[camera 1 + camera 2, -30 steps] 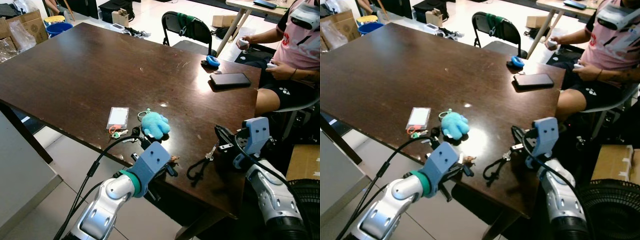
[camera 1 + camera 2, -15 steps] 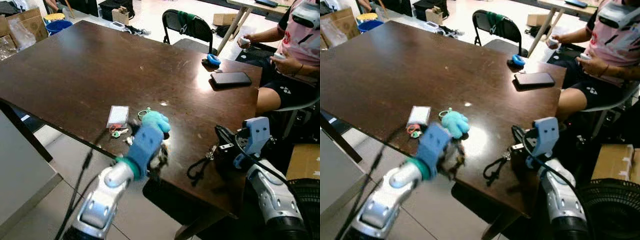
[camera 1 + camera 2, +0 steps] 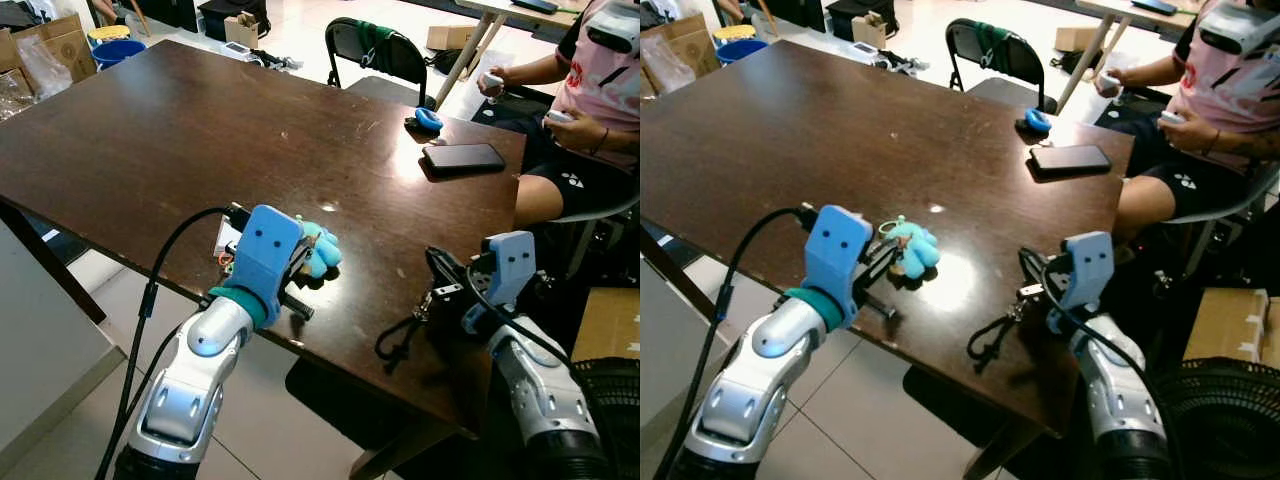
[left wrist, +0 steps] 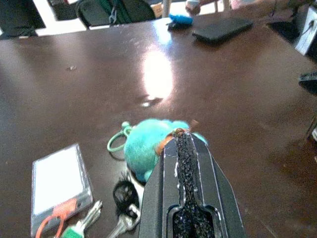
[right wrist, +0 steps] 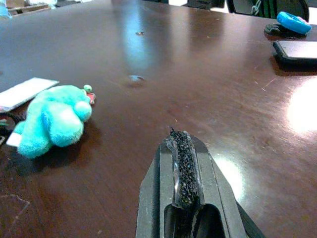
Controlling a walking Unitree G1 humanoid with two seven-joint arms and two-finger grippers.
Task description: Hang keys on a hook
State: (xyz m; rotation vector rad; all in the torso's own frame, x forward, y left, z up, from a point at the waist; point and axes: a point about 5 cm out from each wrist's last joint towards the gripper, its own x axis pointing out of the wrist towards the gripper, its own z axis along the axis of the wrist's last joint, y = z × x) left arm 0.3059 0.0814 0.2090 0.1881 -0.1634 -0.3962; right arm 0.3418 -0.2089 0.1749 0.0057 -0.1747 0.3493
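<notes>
A teal plush keychain (image 3: 324, 250) lies near the front edge of the dark wooden table (image 3: 150, 140). Beside it are a clear card holder (image 4: 57, 178), small keys with orange and green tags (image 4: 81, 223) and a black fob (image 4: 124, 194). My left gripper (image 4: 179, 135) is shut, its tip just over the plush on its near side. My right gripper (image 5: 177, 135) hovers low over the table's right front, shut on a key ring. From it a silver key (image 3: 424, 303) and a black cord (image 3: 393, 342) trail onto the table.
A black phone (image 3: 460, 158) and a blue object (image 3: 426, 121) lie at the far right. A person (image 3: 595, 90) sits at that corner. A black chair (image 3: 375, 50) stands behind the table, and boxes and a blue bucket (image 3: 118, 52) are at the far left.
My left arm has risen from low over the table's front edge and is now higher, by the plush. The right arm and the black cord have stayed put.
</notes>
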